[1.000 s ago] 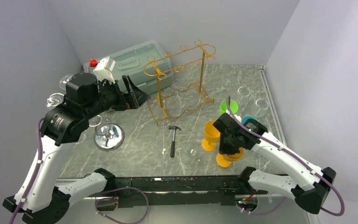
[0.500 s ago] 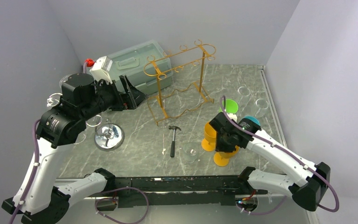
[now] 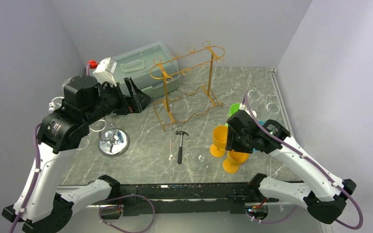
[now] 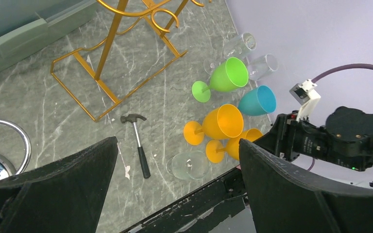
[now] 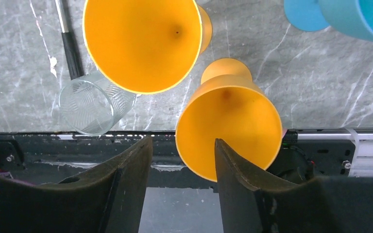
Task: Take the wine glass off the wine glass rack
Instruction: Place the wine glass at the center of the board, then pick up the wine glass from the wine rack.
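The nearer orange wine glass stood upright on the bench, close to its near edge and well apart from the gold wire rack. The right hand hung directly above it with its fingers spread and nothing clasped between them. In the wrist view, one finger overlapped the glass's rim; whether it touched could not be told.

Just beside this glass stood a second orange wine glass, also upright, and near both sat a clear ribbed tumbler. A small hammer lay past the tumbler, its head pointing toward the rack. Behind the orange pair were a green wine glass and a blue wine glass, with two clear glasses beyond them near the right wall.

The left hand was held high at the bench's left side, released and wide, carrying nothing, and aimed across at the rack and glasses.
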Controlling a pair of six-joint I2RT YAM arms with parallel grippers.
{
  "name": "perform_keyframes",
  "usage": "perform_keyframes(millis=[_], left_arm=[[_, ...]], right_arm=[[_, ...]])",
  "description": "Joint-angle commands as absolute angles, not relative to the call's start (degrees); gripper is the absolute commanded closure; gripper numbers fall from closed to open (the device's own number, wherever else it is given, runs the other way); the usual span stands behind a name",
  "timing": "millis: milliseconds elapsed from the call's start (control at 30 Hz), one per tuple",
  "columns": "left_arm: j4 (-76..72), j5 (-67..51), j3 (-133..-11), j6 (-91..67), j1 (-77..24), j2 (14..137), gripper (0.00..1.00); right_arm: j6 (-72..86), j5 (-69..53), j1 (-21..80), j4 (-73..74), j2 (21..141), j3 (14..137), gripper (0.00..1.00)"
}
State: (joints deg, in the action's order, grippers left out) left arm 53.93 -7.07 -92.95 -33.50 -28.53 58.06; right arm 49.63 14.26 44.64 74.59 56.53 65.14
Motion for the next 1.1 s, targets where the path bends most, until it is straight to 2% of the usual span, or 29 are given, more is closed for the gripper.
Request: perform_keyframes(millis=[0,200,400,567,733,833,900,967,1067], left_arm=[[53.5,-5.7,-95.5,-31.9,-28.6,58.3,0.0],[55.5,-3.8,-98.2,-31.4,-28.6,59.7,0.01],[59.4,0.8,-103.3,-30.5,-28.6,61.5,0.01],[66.3,15.2,-111.0,-27.7,-28.5,63.0,0.0],[71.3,37.4,-115.6,-24.1,-28.6,67.7,0.01],[70.6,47.0,-115.6,-21.7,-27.5,70.5,0.01],[69.2,45.2,-116.4,-20.1,-21.8,72.1,0.01],[67.2,37.6,-116.3,-18.6,-9.6,73.5,0.01],[65.8,33.1,-116.7,-18.4,-2.8,76.6,0.01]], right_arm=[[49.6,16.5,44.5,79.2,54.7,70.1,0.47],[47.1,15.9,44.5,74.9,55.0,77.3,0.43],[41.1,12.8,44.4,60.0,60.0,81.7,0.36],[37.5,6.3,44.2,46.5,66.4,84.8,0.31],[35.5,1.0,44.1,40.8,71.2,88.7,0.27],[34.5,-1.3,44.0,39.4,72.8,89.0,0.26],[33.9,-2.1,44.0,38.8,72.9,88.8,0.25],[33.6,-3.1,43.9,38.1,72.6,87.9,0.25],[33.5,-4.7,43.8,36.8,71.7,85.9,0.25]])
